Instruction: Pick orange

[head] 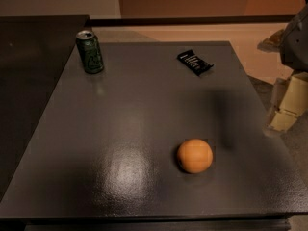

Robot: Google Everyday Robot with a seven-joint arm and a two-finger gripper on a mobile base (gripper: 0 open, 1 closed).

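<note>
The orange [194,155] is a round, matte orange fruit lying on the dark grey table [120,114], right of centre and toward the front edge. My gripper [285,106] shows as a cream-coloured piece under a grey arm part at the right edge of the camera view. It is beyond the table's right side, well apart from the orange, up and to its right. Nothing is seen in the gripper.
A green can [89,52] stands upright at the table's far left corner. A flat black packet [195,62] lies at the far right part of the table. The arm's shadow [231,114] falls on the table right of the orange. Tan floor lies beyond the table.
</note>
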